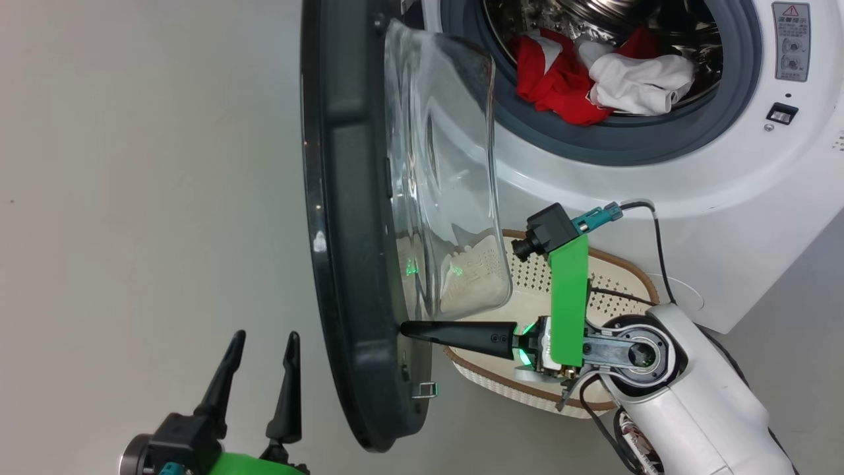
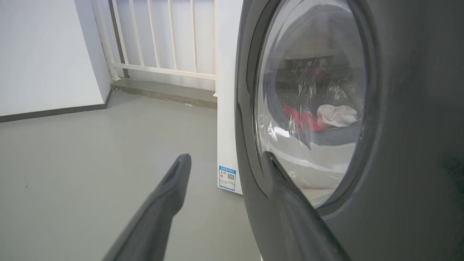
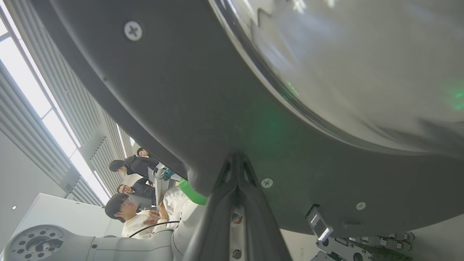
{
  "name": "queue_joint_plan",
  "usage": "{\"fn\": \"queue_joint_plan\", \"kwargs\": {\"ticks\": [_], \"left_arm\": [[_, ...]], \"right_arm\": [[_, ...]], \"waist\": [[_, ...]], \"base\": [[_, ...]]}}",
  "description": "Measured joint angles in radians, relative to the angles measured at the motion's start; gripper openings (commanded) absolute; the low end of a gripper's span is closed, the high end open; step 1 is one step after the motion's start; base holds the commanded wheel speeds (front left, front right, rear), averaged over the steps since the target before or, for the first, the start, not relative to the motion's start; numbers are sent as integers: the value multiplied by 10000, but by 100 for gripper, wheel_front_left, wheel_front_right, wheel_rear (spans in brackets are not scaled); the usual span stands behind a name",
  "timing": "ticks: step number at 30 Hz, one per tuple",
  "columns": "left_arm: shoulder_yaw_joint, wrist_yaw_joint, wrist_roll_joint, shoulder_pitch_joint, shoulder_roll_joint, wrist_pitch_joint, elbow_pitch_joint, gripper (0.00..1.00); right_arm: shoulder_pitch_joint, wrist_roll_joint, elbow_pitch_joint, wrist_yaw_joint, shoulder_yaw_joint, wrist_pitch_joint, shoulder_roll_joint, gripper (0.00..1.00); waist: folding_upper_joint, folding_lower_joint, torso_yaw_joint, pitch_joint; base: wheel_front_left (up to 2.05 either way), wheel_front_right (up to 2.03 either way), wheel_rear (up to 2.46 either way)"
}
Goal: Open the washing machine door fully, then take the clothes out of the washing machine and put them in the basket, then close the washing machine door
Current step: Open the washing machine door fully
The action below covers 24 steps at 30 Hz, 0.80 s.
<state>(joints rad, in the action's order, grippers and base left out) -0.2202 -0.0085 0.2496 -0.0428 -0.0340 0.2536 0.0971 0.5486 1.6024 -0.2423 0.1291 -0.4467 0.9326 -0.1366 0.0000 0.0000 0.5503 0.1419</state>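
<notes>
The clothes [image 1: 597,79] are red and white, the washing machine door [image 1: 349,231] black-rimmed, the basket [image 1: 620,274] cream.

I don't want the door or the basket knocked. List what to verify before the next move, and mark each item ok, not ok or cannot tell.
1. Washing machine door fully open: cannot tell. It stands edge-on in the head view, with the opening uncovered.
2. Right pincer shut, tips against the door's inner face: ok.
3. Left pincer open, empty, apart from the door: ok.
4. Clothes lying at the front of the washing machine opening: ok.
5. Basket on the floor before the machine: ok, though the right arm hangs over it.
</notes>
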Motion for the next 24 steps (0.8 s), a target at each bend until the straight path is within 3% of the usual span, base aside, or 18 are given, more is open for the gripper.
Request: {"fn": "queue_joint_plan", "kwargs": {"ticks": [17,19,21,24], "left_arm": [[136,132,19,20,0,0,-115,100],[136,130,19,20,0,0,-98,100],[132,117,21,19,0,0,-67,100],[115,25,21,10,2,0,58,100]], "right_arm": [[11,-82,-190,0,-211,-65,261,0],[8,-86,-196,0,-198,-115,259,42],[0,-104,-198,0,-148,-236,257,100],[-33,-150,-242,0,0,-347,205,100]], "waist": [[0,0,7,-23],[0,0,-4,-58],[0,0,-18,-88],[0,0,-40,-128]], "base": [[0,0,0],[0,0,0],[0,0,0],[0,0,0]]}}
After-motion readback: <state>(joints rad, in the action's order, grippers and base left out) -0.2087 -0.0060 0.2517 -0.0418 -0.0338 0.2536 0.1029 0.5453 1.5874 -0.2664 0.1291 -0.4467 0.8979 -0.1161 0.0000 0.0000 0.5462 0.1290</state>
